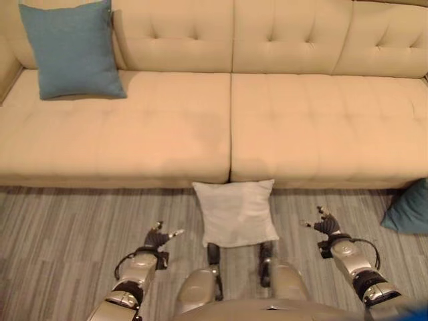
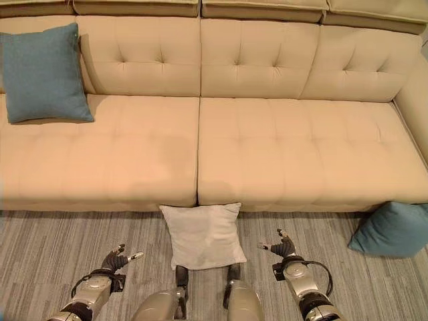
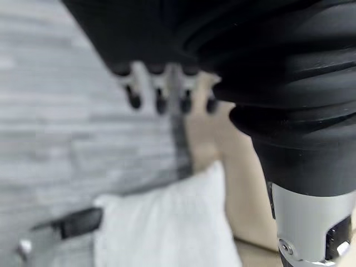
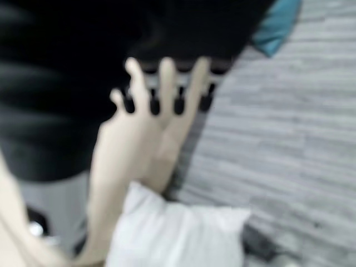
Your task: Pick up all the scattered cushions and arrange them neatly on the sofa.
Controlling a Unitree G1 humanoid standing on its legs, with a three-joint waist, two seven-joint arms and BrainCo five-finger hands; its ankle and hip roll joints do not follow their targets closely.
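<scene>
Sofa (image 1: 167,127): beige, tufted, spanning the upper two thirds of both eye views; its front edge meets the grey plank floor (image 1: 60,227) across the middle of the frame.

Blue cushion (image 1: 71,48): we find it at the upper left of the frame, upright on the sofa seat and leaning on the backrest near the left end.

White cushion (image 1: 237,212): lower centre of the frame, lying on the floor with its far edge touching the sofa's front, right at the seam between the two seat sections. No hand touches it.

Teal cushion (image 2: 391,229): at the right edge of the frame, on the floor just beside the sofa's front. From here we cannot tell for sure whether it rests against the sofa.

Left hand (image 1: 158,239): lower left of the frame, above the floor, to the left of the white cushion and apart from it. Fingers spread and relaxed, thumb out, holding nothing.

Right hand (image 1: 324,224): lower right of the frame, to the right of the white cushion, likewise apart from it. Fingers spread loosely, empty; we see the same row of straight fingers in its wrist view.
</scene>
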